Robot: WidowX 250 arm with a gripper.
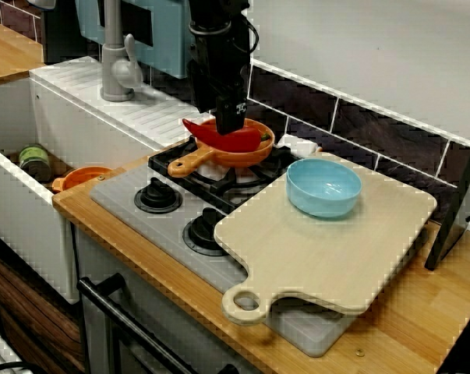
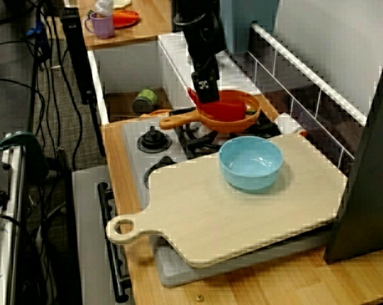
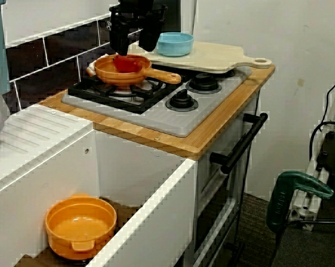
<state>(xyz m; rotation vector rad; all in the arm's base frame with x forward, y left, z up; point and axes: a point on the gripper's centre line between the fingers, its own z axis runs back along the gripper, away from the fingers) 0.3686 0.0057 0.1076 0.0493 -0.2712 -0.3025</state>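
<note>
One end effector [image 3: 133, 51], spread wide, perhaps touches red pepper [image 3: 127, 64] in orange pan [image 3: 117, 78].

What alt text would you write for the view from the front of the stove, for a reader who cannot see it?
A black robot gripper reaches down to a red pepper lying in an orange frying pan on a grey stove. Beside it, a light blue bowl sits on a pale wooden cutting board.
</note>
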